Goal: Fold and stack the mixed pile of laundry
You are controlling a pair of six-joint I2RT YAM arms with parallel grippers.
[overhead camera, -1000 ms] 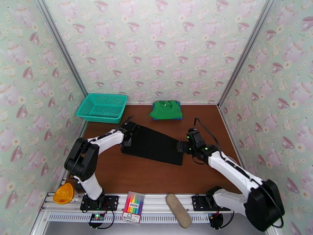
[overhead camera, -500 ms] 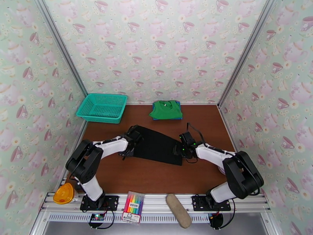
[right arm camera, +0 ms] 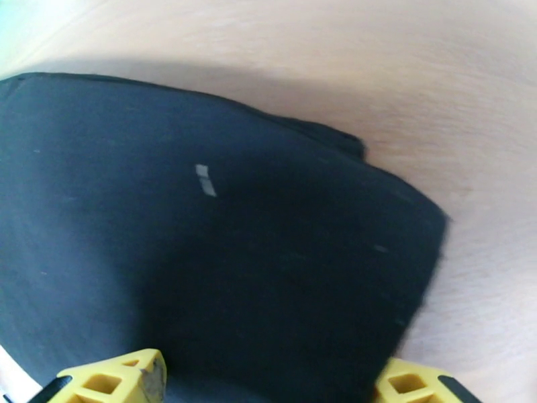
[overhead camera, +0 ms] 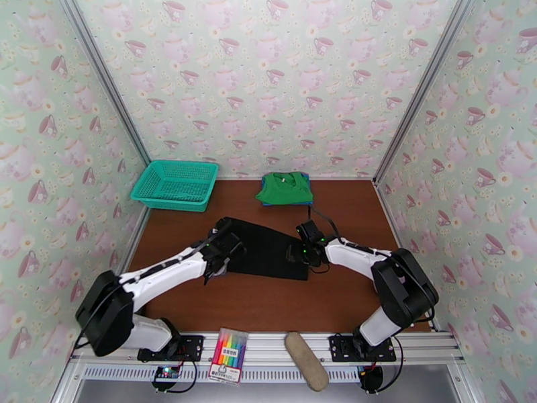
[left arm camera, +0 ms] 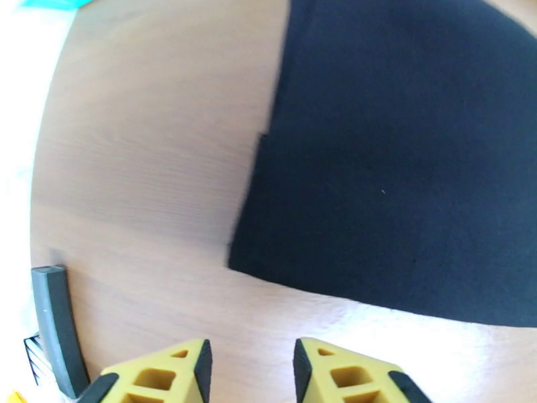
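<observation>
The black garment (overhead camera: 265, 250) lies flat and folded in the middle of the brown table (overhead camera: 349, 216). At the back, the green garment (overhead camera: 285, 188) sits folded on the blue one, whose edge (overhead camera: 307, 177) peeks out. My left gripper (overhead camera: 218, 255) is at the black cloth's left edge. In the left wrist view its gripper (left arm camera: 252, 371) is open over bare wood, short of the black garment (left arm camera: 403, 162). My right gripper (overhead camera: 305, 248) is at the cloth's right edge. In the right wrist view its gripper (right arm camera: 262, 384) is wide open above the black garment (right arm camera: 201, 250), gripping nothing.
A teal mesh basket (overhead camera: 176, 184) stands at the back left corner. On the front rail lie an orange object (overhead camera: 111, 332), a pack of markers (overhead camera: 228, 356) and a beige oval piece (overhead camera: 307, 361). Patterned walls close in three sides.
The right gripper slid left and farther back along the cloth's right edge. The left arm swung its elbow down and out to the left, and its jaws widened a little. The black cloth looks narrower.
</observation>
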